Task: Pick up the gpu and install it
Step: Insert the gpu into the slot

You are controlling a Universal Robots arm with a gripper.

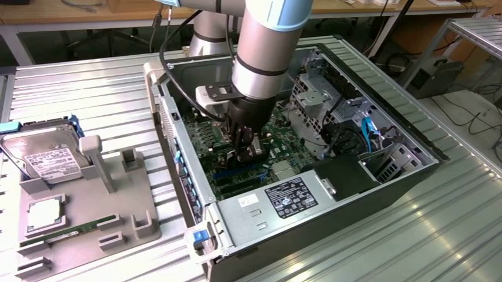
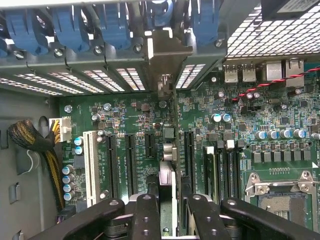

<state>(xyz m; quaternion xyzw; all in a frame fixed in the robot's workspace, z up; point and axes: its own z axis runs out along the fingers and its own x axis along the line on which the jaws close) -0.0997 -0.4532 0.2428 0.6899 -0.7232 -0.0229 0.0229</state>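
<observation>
In the exterior view my gripper (image 1: 248, 150) reaches down into the open computer case (image 1: 408, 147), just above the green motherboard (image 1: 271, 132). It is shut on the gpu (image 1: 251, 157), a dark card held on edge. The wrist view sees the gpu (image 2: 168, 150) edge-on between my black fingers (image 2: 145, 215). Its pale metal bracket (image 2: 167, 50) stands against the rear slot openings of the case. The card runs along the motherboard (image 2: 130, 120) in line with the black expansion slots (image 2: 131, 165). Whether its lower edge sits in a slot I cannot tell.
On the exterior view's left, a grey fixture tray (image 1: 86, 223) carries a silver hard drive (image 1: 43, 155) and a green RAM stick (image 1: 67, 232). Inside the case, the power supply (image 1: 290, 197), drive cage (image 1: 318, 100), CPU socket (image 2: 280, 195) and a braided cable bundle (image 2: 35, 142) crowd the board.
</observation>
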